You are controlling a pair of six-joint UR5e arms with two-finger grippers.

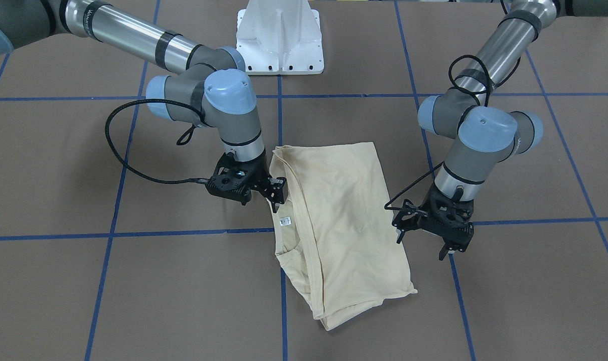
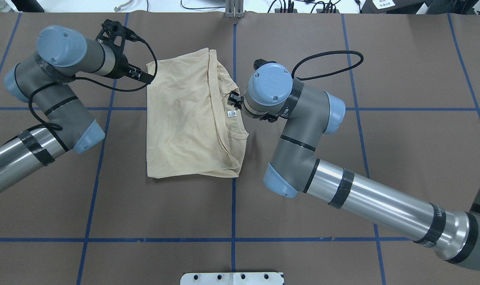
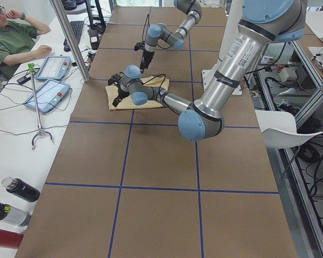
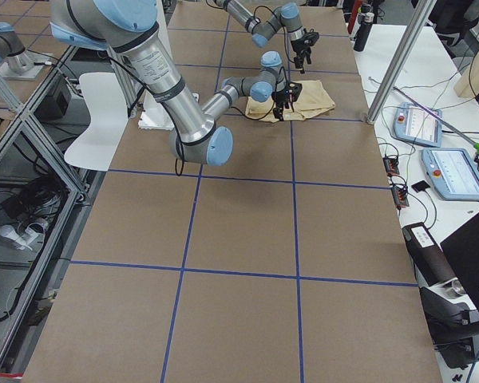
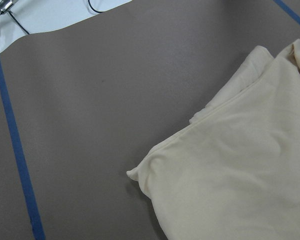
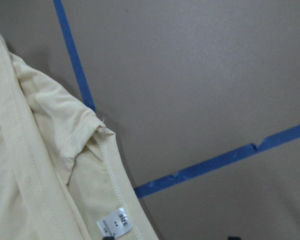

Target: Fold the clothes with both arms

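**A:** Front view first. What could have gone wrong from here?

**B:** My judgement: the stacked layers might have split. The shirt [image 1: 334, 215] lay folded to a rough rectangle on the table, its neckline edge over the tape crossing [image 1: 280, 231] and the label [image 1: 284, 220] just beside the crossing. A pinch at that edge might have caught the top layer alone and opened the fold.

**A:** Grippers?

**B:** The right gripper [image 1: 276, 193] was low at the neckline edge, near the crossing. It looked to be above the cloth. I could not tell whether its jaws were apart or together. The left gripper [image 1: 422, 244] was across the shirt from the crossing, jaws apart, empty and off the cloth. Closing there would have caught nothing.

**A:** Overhead?

**B:** The shirt [image 2: 184, 118] lay against the crossing [image 2: 234, 109]. The right gripper was hidden under its own wrist. The left gripper [image 2: 145, 76] pointed at the shirt corner far from the crossing.

**A:** Side views?

**B:** Both arms were at the shirt [image 3: 157, 83] [image 4: 315, 100], but too small to judge the jaws.

**A:** Wrist cameras?

**B:** The left one showed a shirt corner [image 5: 240, 175] and no fingers. The right one showed the neckline, the label [image 6: 115, 220] and tape, with no clear fingers.
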